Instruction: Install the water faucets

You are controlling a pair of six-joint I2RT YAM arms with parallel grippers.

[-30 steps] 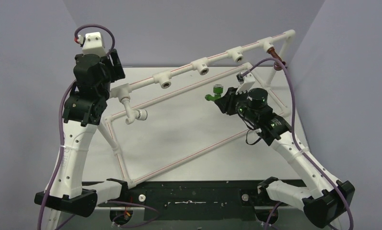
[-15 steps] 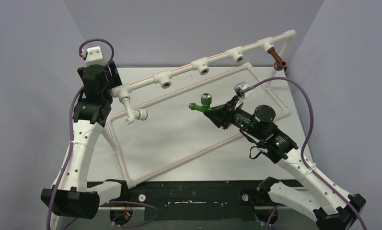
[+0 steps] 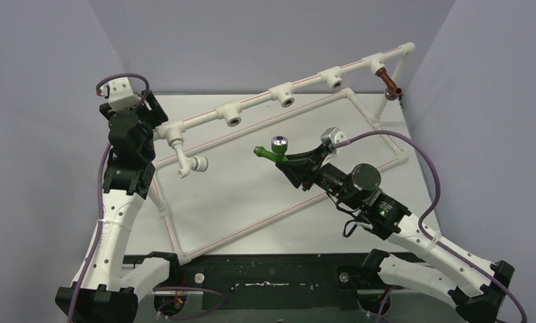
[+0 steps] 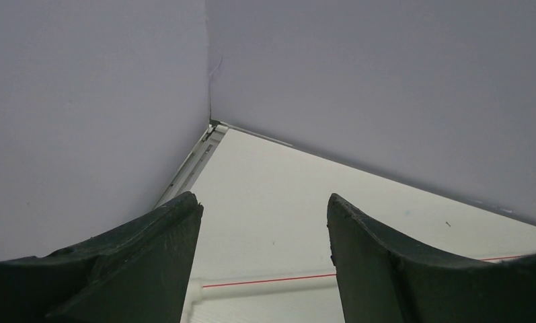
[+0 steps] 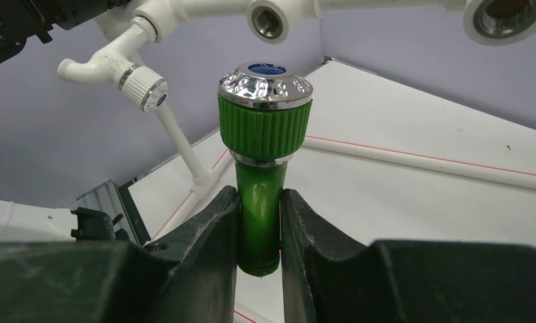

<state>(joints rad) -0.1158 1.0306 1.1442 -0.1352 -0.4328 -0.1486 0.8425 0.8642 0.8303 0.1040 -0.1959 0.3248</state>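
Right wrist view, right jaws clamped on green faucet (image 5: 263,131), left jaws apart, holding nothing

Open air lies between the green faucet (image 3: 268,153), held in the right gripper (image 3: 283,160), and the raised rail (image 3: 257,101) of the pipe frame (image 3: 251,225), whose three middle sockets (image 3: 233,119) face out unblocked. A white tap (image 3: 184,161) hangs off the rail's left end, near the left arm (image 3: 127,134); the reddish-brown faucet (image 3: 389,81) fills the right end. Walls (image 3: 265,40) stand close behind.

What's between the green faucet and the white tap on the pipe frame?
Nothing; between green faucet and white tap the top view shows only bare table.
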